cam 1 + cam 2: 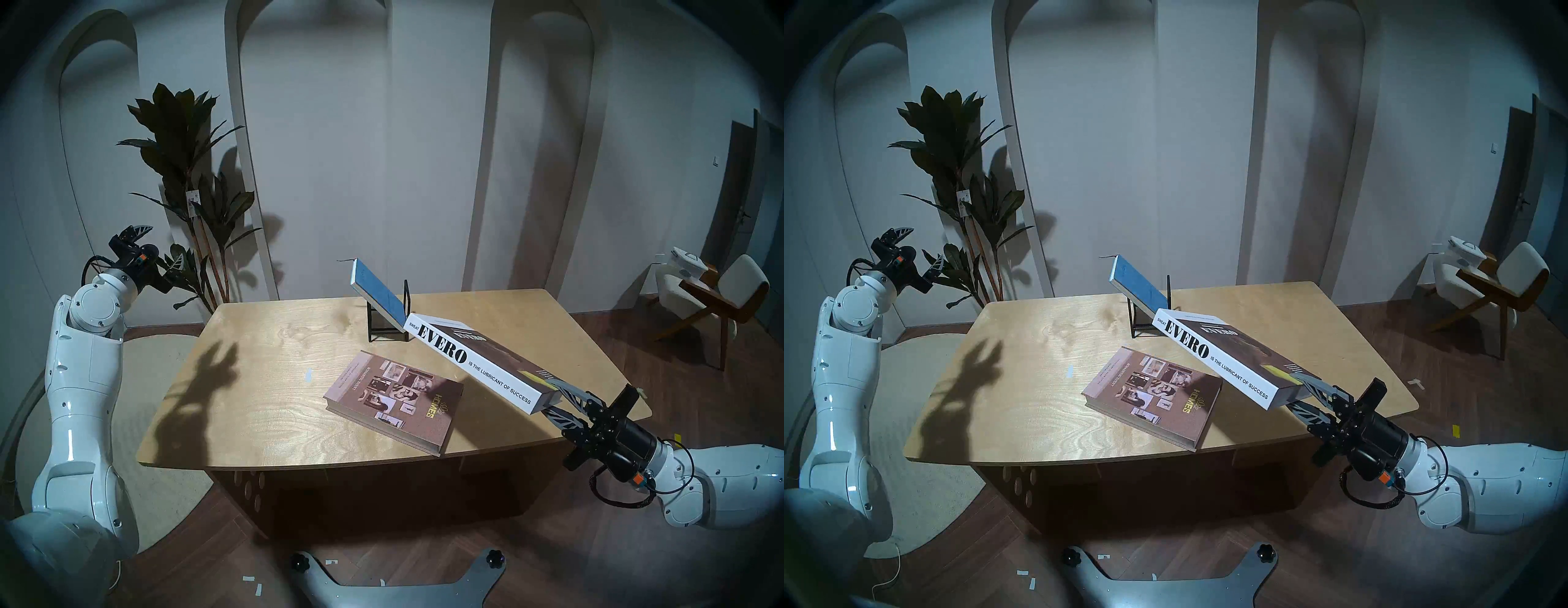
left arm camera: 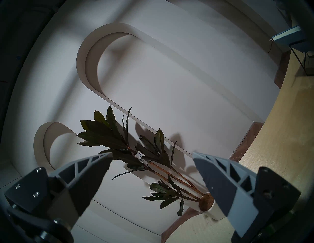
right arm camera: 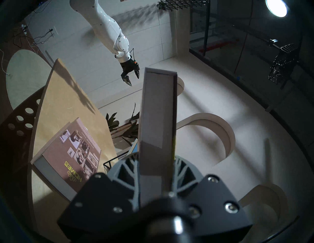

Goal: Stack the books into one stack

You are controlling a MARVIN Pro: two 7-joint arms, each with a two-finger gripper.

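Right pincer (image 1: 556,397) clamped on EVERO book (image 1: 475,363) (aloft)

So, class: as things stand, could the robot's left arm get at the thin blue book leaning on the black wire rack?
Probably yes. The left gripper is open and empty, raised beside the table, and bare tabletop lies between it and the blue book. Only the held EVERO book crowds the far side.

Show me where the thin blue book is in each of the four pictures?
Head stereo left: the blue book leans on the black wire rack, at the table's far side.
Head stereo right: same place, centre.
Left wrist: top right corner, on the rack.
Right wrist: only a sliver, left of the held EVERO book.
Shared landmark: the black wire rack.
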